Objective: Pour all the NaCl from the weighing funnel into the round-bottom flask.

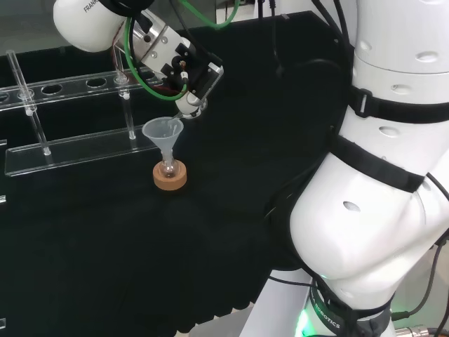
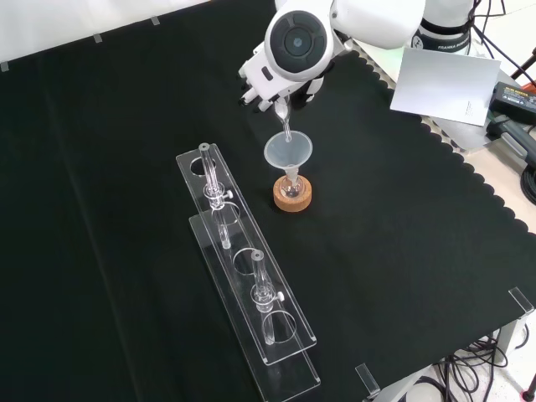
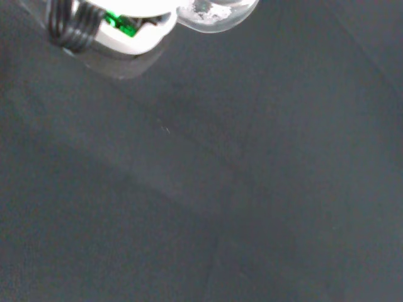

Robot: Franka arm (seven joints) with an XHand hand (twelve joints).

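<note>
Hovering over the middle of the black cloth (image 2: 109, 126), the hand (image 1: 184, 67) at the end of the white arm (image 1: 379, 203), tilted downward, with a small clear weighing funnel (image 2: 283, 120) pinched at its tip. Pointing down into the wide mouth of a clear plastic funnel (image 1: 163, 133), the spout of that weighing funnel, just above or touching the rim; cannot tell which. Standing upright in the neck of a small round-bottom flask (image 1: 168, 169), the plastic funnel, with the flask seated in a cork ring (image 1: 170, 177) on the cloth. Seen close in the wrist view, a clear rounded piece of glass (image 3: 214, 12) with a few white grains inside, beside a blurred white part of the hand. Lying to the left of the flask in the front view, a long clear rack (image 2: 251, 289) with round holes, two thin glass tubes (image 2: 212, 172) standing in it. Resting beyond the scalloped cloth edge at the front view's upper right, a sheet of white paper (image 2: 444, 84).
</note>
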